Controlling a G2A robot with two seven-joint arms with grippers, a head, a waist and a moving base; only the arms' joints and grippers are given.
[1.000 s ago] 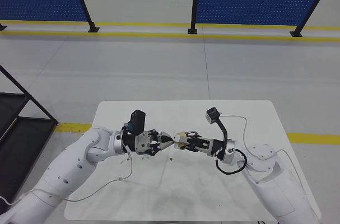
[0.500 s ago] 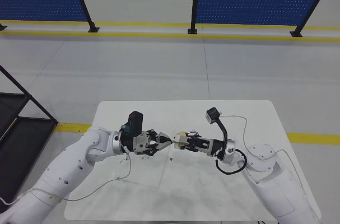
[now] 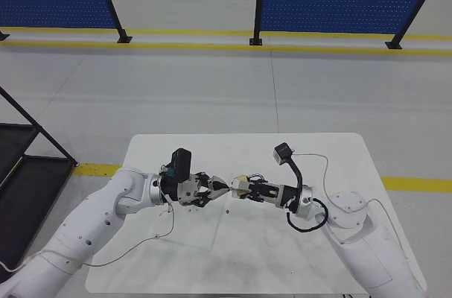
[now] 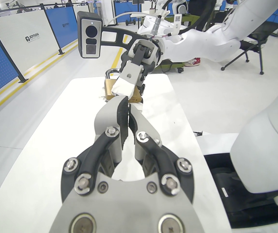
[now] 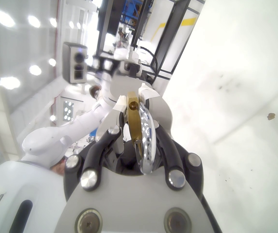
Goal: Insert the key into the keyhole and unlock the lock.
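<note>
My right gripper (image 3: 245, 189) is shut on a brass padlock (image 3: 240, 184) and holds it above the middle of the white table (image 3: 248, 253). In the right wrist view the brass body (image 5: 134, 120) and its chrome shackle (image 5: 147, 134) sit between the white-wrapped fingers (image 5: 148, 93). My left gripper (image 4: 127, 103) faces it, shut, with its tips against the padlock's (image 4: 110, 88) underside. Only a thin sliver, the key, shows between the black pads (image 4: 122, 115). The keyhole is hidden.
A small brown speck (image 3: 227, 212) lies on the table just in front of the grippers. A thin cable (image 3: 162, 232) trails over the table's left part. A black rack (image 3: 17, 179) stands on the floor off the left edge.
The left gripper has stayed in place. The right arm has held still.
</note>
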